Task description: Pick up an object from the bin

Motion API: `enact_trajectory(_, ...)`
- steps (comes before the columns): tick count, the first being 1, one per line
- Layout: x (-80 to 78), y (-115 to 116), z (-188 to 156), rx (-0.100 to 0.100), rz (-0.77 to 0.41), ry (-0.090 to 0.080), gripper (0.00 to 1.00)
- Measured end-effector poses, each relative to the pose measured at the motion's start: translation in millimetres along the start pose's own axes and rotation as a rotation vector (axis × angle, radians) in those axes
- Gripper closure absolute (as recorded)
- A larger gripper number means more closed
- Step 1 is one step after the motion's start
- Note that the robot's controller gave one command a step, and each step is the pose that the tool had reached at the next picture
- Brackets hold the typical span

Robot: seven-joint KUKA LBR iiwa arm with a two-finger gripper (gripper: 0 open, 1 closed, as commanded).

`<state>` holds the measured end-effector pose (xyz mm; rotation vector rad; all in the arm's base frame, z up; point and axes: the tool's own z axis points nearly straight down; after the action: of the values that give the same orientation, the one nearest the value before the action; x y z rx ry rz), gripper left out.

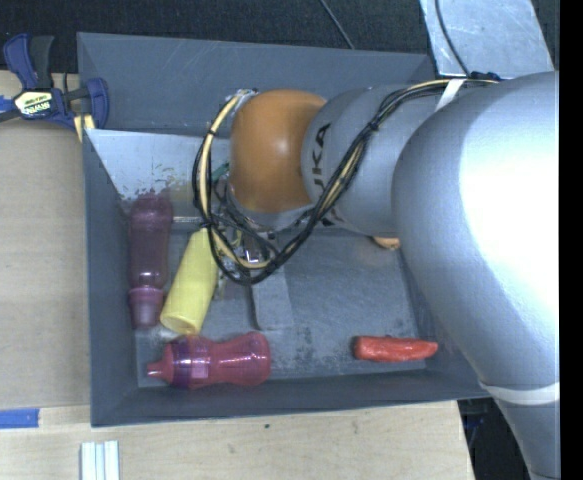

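My gripper (239, 252) hangs below the arm's orange cover, over the left middle of the bin. Just to its left, close against it, lies a yellow cylindrical bottle (190, 282), tilted with its open end toward the front. Further left along the wall, a translucent purple bottle (147, 256) lies lengthwise. A magenta bottle (215, 360) rests along the front wall, below the gripper. Cables and the cover hide most of the gripper.
A red-orange, elongated thing (395, 348) lies at the front right of the bin. A small tan thing (386, 241) peeks out from under the arm at the right. The arm covers the bin's right and back parts.
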<state>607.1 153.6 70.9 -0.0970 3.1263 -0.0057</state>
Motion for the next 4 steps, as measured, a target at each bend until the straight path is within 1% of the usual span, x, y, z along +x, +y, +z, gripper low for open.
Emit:
enact_trajectory(1, -1.5, 11, 1, 0.002, 0.008, -0.006, 0.00)
enact_trajectory(2, 0.3, 5, -24, 0.001, 0.015, -0.007, 0.00)
enact_trajectory(3, 4.5, -1, -2, 0.002, 0.022, -0.005, 0.00)
enact_trajectory(4, 0.8, -23, -9, 0.001, 0.027, -0.010, 0.00)
